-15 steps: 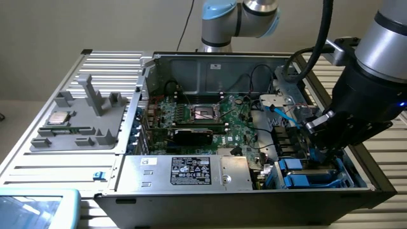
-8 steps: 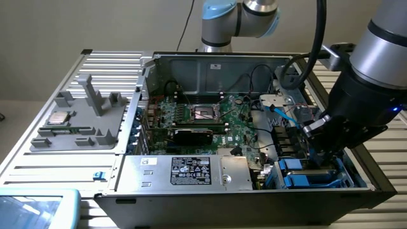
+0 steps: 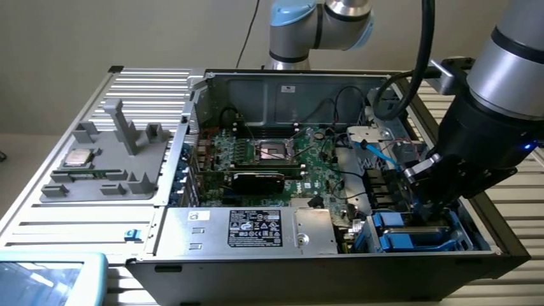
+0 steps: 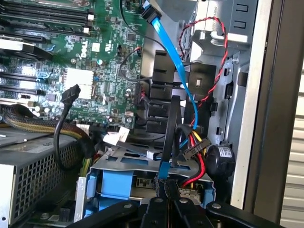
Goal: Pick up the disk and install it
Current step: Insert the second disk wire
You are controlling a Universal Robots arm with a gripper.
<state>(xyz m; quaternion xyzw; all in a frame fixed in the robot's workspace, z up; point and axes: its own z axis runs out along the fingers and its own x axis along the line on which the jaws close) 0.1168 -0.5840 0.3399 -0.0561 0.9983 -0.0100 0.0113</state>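
the black two-fingered gripper [image 3: 432,203] on the silver and black robot arm [image 3: 501,83] hangs low inside the open black tower computer case [image 3: 476,252], at the corner nearest the exterior view's right. its jaws are drawn fully together, and in the wrist view the gripper [image 4: 167,205] shows its dark fingers [image 4: 156,213] meeting with nothing solid between them; a thin black cable [image 4: 172,137] runs down to just above their tips, and i cannot tell whether it is pinched.

directly beneath the gripper sits the disk [image 3: 406,234], of which mostly the bright blue plastic rails and tabs show, seated in the grey metal drive cage [image 4: 142,164] at the case floor; in the wrist view the disk [image 4: 116,183] lies just ahead of the fingertips, apart from them. a flat blue data cable [image 4: 173,61] and a bundle of red, yellow and black power wires [image 4: 197,156] hang close above the cage, right by the fingers.

further from the gripper, toward the exterior view's left, lie the green motherboard [image 3: 281,156] and the large silver power supply box with a black label [image 3: 246,231]. well apart, outside the case, a grey plastic parts tray [image 3: 106,172] holds a small square silver processor chip [image 3: 80,157].
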